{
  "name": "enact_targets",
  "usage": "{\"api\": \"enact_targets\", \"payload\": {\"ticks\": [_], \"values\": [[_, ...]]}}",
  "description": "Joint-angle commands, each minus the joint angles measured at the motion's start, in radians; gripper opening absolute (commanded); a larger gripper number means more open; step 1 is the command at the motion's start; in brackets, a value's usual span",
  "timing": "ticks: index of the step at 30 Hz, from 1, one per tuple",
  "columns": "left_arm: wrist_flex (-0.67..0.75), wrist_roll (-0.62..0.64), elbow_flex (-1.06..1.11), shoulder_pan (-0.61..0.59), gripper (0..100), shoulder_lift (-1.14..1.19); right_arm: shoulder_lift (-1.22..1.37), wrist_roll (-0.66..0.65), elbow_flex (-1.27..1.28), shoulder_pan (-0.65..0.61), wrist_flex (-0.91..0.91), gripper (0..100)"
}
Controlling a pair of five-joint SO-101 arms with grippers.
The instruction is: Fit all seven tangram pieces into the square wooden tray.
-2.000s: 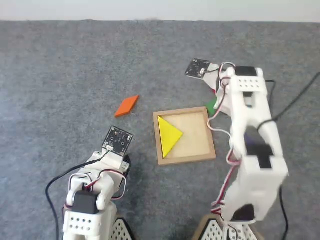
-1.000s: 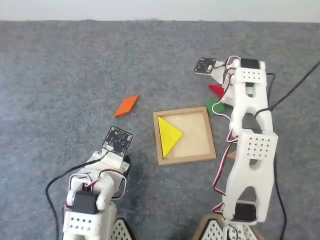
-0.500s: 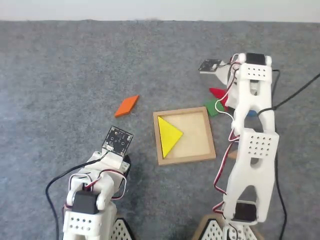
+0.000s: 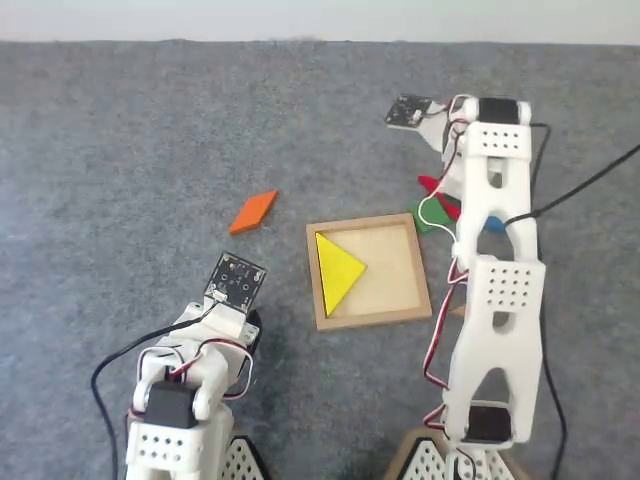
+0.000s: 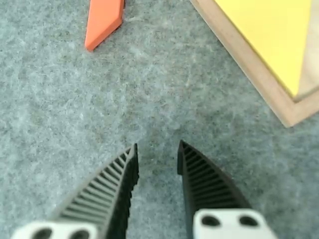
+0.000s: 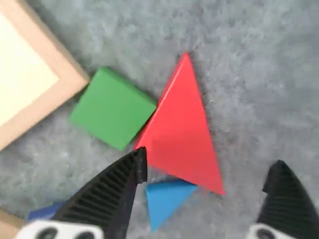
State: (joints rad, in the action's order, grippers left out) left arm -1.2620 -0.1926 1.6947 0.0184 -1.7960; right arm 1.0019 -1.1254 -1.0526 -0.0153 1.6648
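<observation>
The square wooden tray [image 4: 368, 270] lies mid-table with a yellow triangle [image 4: 335, 268] against its left wall. An orange parallelogram [image 4: 253, 211] lies on the carpet to its upper left. Off the tray's far right corner lie a green square [image 6: 112, 107], a red triangle [image 6: 183, 132] and a small blue triangle [image 6: 167, 199]. My right gripper [image 6: 209, 162] hovers open over the red triangle's wide end, with one finger by the green square. My left gripper [image 5: 157, 154] is open and holds nothing, low over bare carpet short of the tray's corner [image 5: 249, 64] and the orange parallelogram [image 5: 103, 22].
Grey carpet covers the table. The right arm [image 4: 495, 250] stretches along the tray's right side and covers part of the pieces there. A second blue piece [image 6: 45, 211] peeks out near the right gripper's finger. The left arm's base [image 4: 180, 420] sits at the front left.
The right arm has stretched farther out over the pieces beside the tray, and its wrist has swung about. The left arm, the tray and the orange piece have stayed put.
</observation>
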Motion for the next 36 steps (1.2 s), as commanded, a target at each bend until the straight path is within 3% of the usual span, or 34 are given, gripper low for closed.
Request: {"api": "enact_targets", "payload": {"ticks": [1, 10, 14, 19, 32, 36], "values": [[-0.003, 0.008, -0.012, -0.002, 12, -0.021, 0.048, -0.08, -0.051, 0.021, -0.027, 38.7], [-0.003, 0.008, -0.012, -0.002, 12, -0.021, 0.154, -0.137, -0.052, 0.027, -0.035, 38.5], [-0.003, 0.008, -0.012, -0.002, 12, -0.021, 0.16, -0.141, -0.049, 0.051, 0.004, 31.9], [-0.003, 0.008, -0.012, -0.002, 12, -0.021, 0.16, -0.238, -0.049, 0.064, 0.096, 26.2], [-0.003, 0.008, -0.012, -0.002, 12, -0.021, 0.162, -0.244, -0.046, 0.054, 0.096, 27.4], [-0.003, 0.008, -0.012, -0.002, 12, -0.021, 0.151, -0.164, -0.049, 0.033, 0.125, 27.5]]}}
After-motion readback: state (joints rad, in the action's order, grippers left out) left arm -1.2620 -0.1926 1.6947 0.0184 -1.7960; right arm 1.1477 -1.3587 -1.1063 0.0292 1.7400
